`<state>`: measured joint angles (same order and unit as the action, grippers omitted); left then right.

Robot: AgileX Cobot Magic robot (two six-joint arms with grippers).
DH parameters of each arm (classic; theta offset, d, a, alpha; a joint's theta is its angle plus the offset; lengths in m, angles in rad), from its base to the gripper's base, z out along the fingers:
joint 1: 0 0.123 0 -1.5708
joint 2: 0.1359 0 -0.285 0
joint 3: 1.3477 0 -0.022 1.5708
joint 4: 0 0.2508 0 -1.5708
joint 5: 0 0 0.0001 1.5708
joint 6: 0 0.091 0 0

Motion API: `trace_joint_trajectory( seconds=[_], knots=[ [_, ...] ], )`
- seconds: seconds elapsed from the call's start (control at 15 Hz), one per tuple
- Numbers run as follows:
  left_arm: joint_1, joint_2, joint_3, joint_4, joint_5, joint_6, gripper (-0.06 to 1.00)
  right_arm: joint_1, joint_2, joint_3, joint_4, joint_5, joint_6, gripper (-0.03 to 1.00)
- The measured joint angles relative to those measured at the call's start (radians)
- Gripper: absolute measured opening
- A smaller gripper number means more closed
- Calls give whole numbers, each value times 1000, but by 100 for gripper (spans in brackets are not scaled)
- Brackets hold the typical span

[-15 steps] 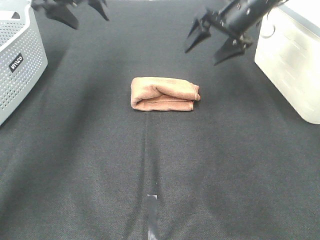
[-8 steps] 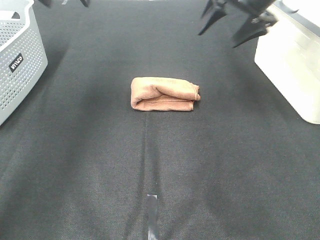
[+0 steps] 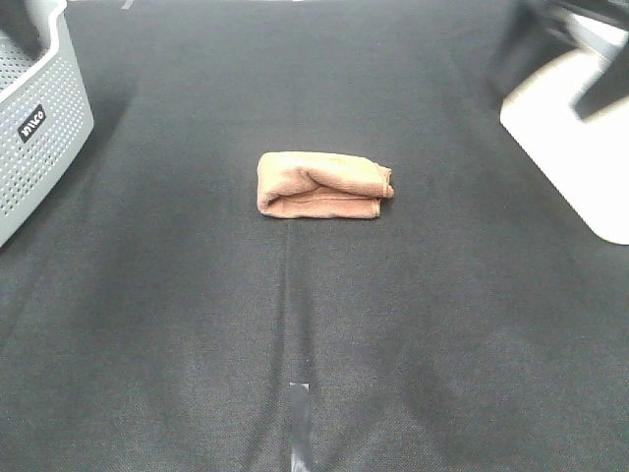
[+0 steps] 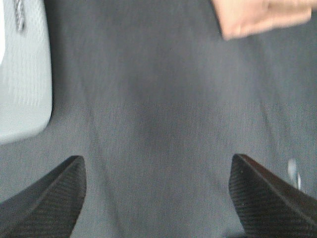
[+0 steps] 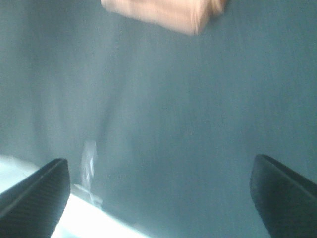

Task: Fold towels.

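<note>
The brown towel (image 3: 322, 185) lies folded into a small bundle in the middle of the black cloth table (image 3: 295, 324). It also shows blurred in the left wrist view (image 4: 262, 17) and in the right wrist view (image 5: 161, 14). My left gripper (image 4: 156, 198) is open and empty, well away from the towel; it is out of the exterior high view. My right gripper (image 5: 161, 198) is open and empty, also far from the towel. Only a dark blur of the right arm (image 3: 570, 44) shows at the top right of the exterior high view.
A grey perforated basket (image 3: 34, 118) stands at the far left and also shows in the left wrist view (image 4: 22, 74). A white bin (image 3: 580, 147) stands at the far right. A strip of grey tape (image 3: 299, 423) marks the table's front middle.
Both arms have drawn back and up from over the table. The left gripper has left the exterior high view; the right one is only a blur at the top right. The towel has not moved.
</note>
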<state>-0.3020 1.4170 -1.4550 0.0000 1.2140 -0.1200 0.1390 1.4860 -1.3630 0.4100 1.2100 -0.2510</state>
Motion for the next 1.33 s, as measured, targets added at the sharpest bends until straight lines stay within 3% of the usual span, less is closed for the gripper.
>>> trace_joint_trajectory(
  seconds=[0.47, 0.87, 1.13, 1.33],
  knots=[
    [0, -692, 518, 0, 4, 9, 76, 0, -707, 517, -9, 3, 0, 92],
    [0, -1202, 756, -75, 5, 145, 76, 0, -1294, 726, -76, 6, 4, 92],
    [0, -1336, 888, -99, -46, 187, 76, 0, -1471, 786, -306, -9, 163, 92],
    [0, -1340, 933, -110, -123, 192, 76, 0, -1472, 823, -338, -78, 187, 92]
  ],
)
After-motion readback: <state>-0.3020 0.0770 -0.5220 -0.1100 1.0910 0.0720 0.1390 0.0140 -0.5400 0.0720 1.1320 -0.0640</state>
